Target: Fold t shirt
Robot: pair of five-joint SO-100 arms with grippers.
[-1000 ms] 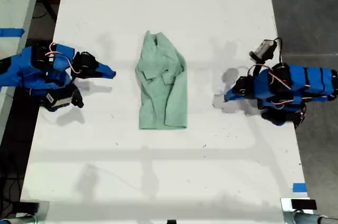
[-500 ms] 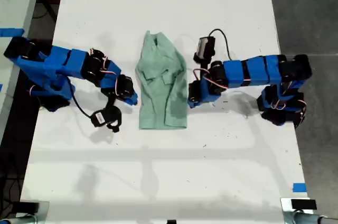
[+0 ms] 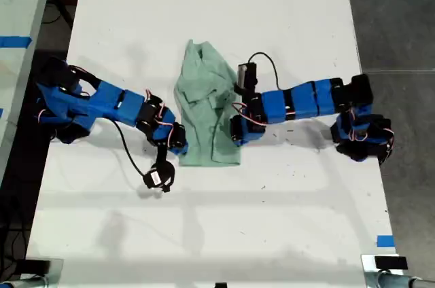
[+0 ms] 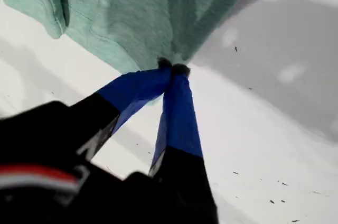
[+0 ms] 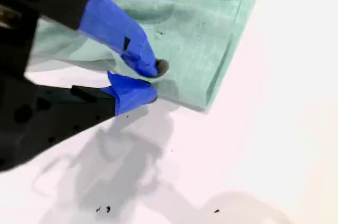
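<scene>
The pale mint-green t shirt (image 3: pixel 209 108) lies folded lengthwise on the white table. My first gripper (image 4: pixel 172 68), on the arm at the exterior view's left (image 3: pixel 178 147), has its blue fingertips pressed together on the shirt's near corner (image 4: pixel 132 28). My second gripper (image 5: pixel 154 81), on the arm at the exterior view's right (image 3: pixel 235 135), sits at the shirt's side edge (image 5: pixel 200 39) a little above the other near corner. One finger lies on the cloth and the other at the table, with no cloth between them.
The white table (image 3: pixel 217 220) runs past the shirt on all sides. Both arm bases (image 3: pixel 58 108) (image 3: pixel 363 132) stand at the table's side edges in the exterior view. A wrist camera on its cable (image 3: pixel 158 178) hangs beside the first gripper.
Both arms have stretched from their folded rest poses in to the shirt. The grippers went from beside the cloth to its two lower edges.
</scene>
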